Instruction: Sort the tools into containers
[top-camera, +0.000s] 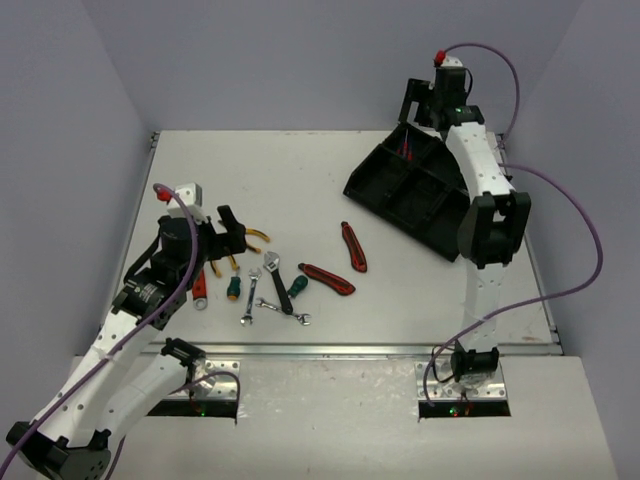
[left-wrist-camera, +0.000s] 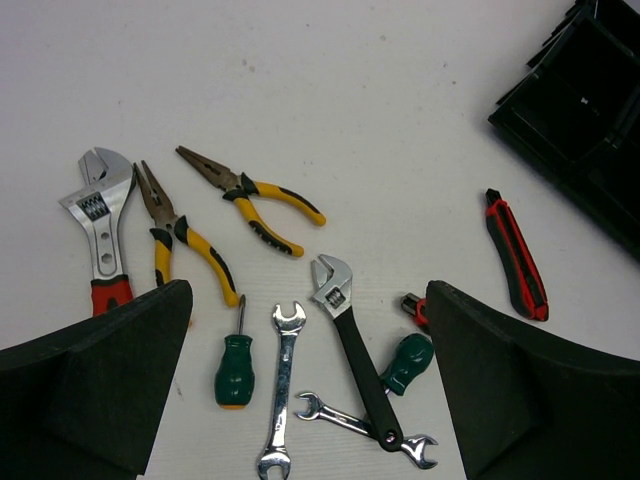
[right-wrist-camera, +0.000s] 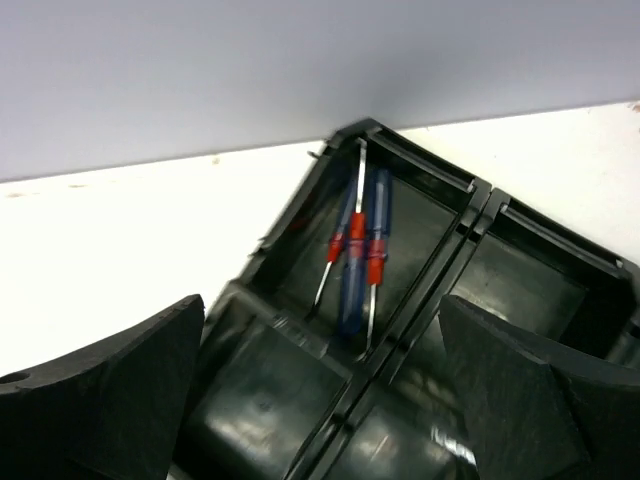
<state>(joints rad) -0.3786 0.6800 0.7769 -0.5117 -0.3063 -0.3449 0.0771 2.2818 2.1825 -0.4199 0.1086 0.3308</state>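
Left gripper (left-wrist-camera: 308, 290), right gripper (right-wrist-camera: 322, 300): wide open, empty
Slim red-blue screwdrivers (right-wrist-camera: 355, 245), specks from above, show clearly from right wrist in glossy black tray (right-wrist-camera: 478, 205)

The tools (left-wrist-camera: 357, 362) lie clustered; red-blue screwdrivers (right-wrist-camera: 352, 262) rest in the black tray (top-camera: 398, 198).

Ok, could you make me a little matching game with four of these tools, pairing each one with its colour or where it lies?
Tools:
1. pliers
2. stubby screwdrivers
3. slim screwdrivers
4. knife

Descriptions:
A. green handles, on the table
B. red and black, on the table
C. inside a compartment of the black tray
D. yellow and black handles

Pairs: 1-D, 2-A, 3-C, 4-B.
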